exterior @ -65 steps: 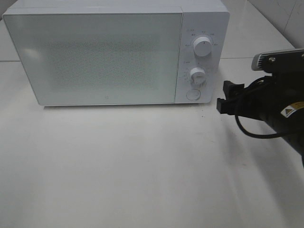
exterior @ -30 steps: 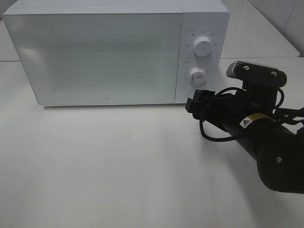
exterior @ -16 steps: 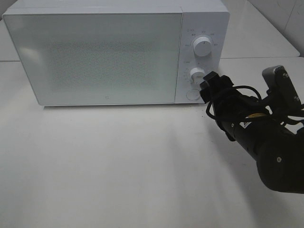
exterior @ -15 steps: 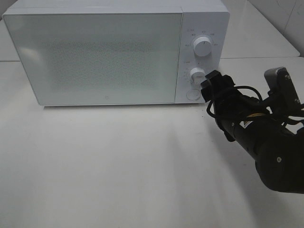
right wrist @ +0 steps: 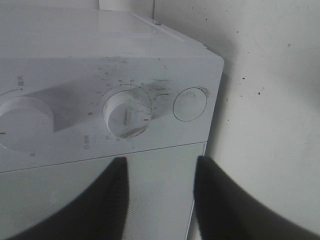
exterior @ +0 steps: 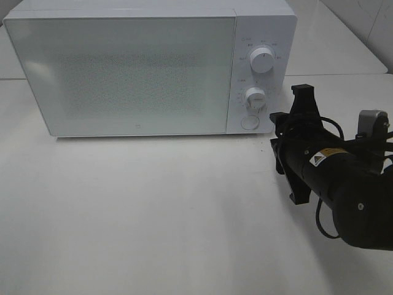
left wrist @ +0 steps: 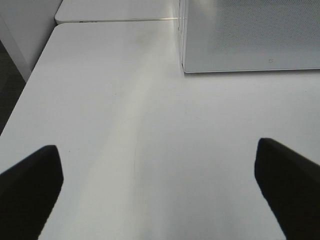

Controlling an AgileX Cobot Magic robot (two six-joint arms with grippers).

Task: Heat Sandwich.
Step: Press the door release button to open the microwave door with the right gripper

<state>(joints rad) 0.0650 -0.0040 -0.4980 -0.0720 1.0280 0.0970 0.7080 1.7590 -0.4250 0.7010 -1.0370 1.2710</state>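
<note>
while poised near the lower knob of the closed microwave, shows fingers partly apart and empty on the right gripper. shows fingers wide apart on the left gripper.

Your left gripper hangs over the white table with its jaws spread wide. You see only its two dark fingertips, well apart, with white tabletop showing between them. Farther off stands the near left corner of the white microwave, with a small mark low on its speckled door. Beyond it a seam meets a second white surface. Past the table's left edge, dark floor shows.
</note>
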